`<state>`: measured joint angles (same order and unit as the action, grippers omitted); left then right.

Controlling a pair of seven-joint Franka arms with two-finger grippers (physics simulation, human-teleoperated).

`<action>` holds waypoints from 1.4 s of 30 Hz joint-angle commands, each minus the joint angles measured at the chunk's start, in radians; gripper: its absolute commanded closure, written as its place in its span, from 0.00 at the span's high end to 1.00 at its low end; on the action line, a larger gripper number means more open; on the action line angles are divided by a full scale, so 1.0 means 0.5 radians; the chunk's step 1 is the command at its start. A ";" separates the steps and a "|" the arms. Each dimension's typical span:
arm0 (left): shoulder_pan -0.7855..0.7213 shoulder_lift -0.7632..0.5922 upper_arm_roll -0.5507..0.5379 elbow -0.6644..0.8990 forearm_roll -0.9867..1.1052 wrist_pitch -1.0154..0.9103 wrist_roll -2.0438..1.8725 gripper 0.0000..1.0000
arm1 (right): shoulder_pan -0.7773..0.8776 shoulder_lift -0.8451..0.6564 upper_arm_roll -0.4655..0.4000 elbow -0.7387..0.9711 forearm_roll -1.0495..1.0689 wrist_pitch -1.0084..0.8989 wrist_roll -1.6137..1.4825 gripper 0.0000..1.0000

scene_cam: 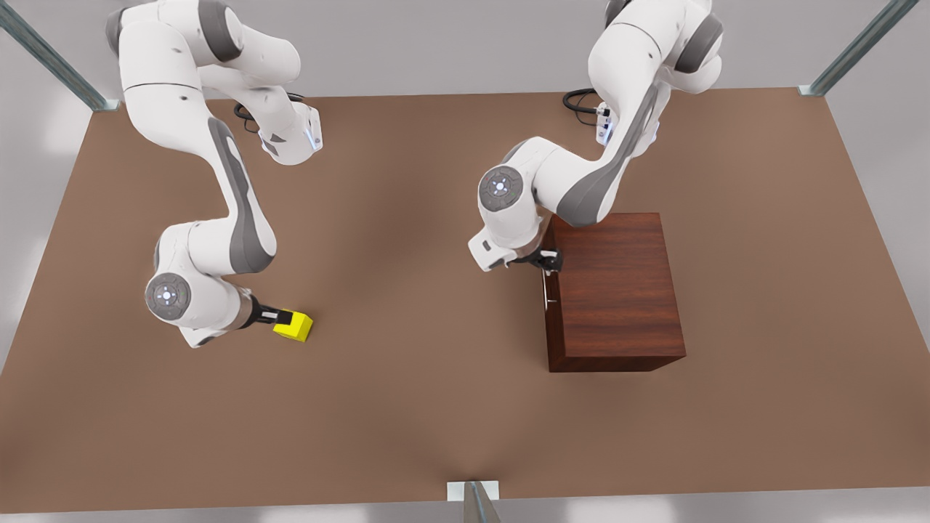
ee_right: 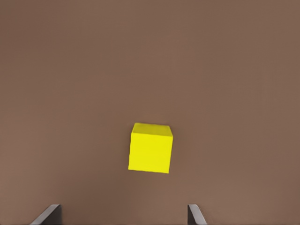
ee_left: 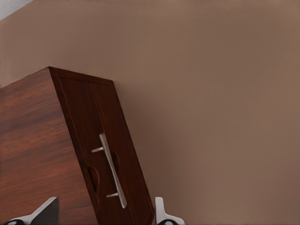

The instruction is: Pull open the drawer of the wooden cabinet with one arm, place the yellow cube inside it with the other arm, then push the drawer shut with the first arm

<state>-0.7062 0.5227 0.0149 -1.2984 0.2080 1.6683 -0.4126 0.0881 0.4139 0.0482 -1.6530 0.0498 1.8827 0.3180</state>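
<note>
One wooden cabinet [scene_cam: 617, 290] stood on the bench [scene_cam: 407, 407], drawer [ee_left: 110, 154] shut. Left gripper [scene_cam: 546, 261] at its one handle [ee_left: 111, 169], jaws wide. Well apart, one yellow cube [scene_cam: 294, 325], right gripper [scene_cam: 280, 317] beside it, jaws wide.

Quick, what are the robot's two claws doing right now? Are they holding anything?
Left end effector: open, at the drawer front of the wooden cabinet, holding nothing.
Right end effector: open, by the yellow cube, not gripping it.
</note>
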 commanded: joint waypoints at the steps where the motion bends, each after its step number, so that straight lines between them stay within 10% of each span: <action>1: -0.002 0.044 0.001 0.038 0.124 0.103 -0.798 1.00 | 0.017 0.043 -0.001 -0.007 0.020 0.177 0.603 1.00; 42: -0.051 0.387 -0.005 -0.128 0.388 0.336 -0.970 1.00 | 0.002 0.267 -0.004 -0.557 -0.167 0.959 0.735 1.00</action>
<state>-0.7320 0.7191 0.0121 -1.3630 0.4050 1.8208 -0.8140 0.0903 0.5475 0.0460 -1.9317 -0.0335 2.3386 0.6555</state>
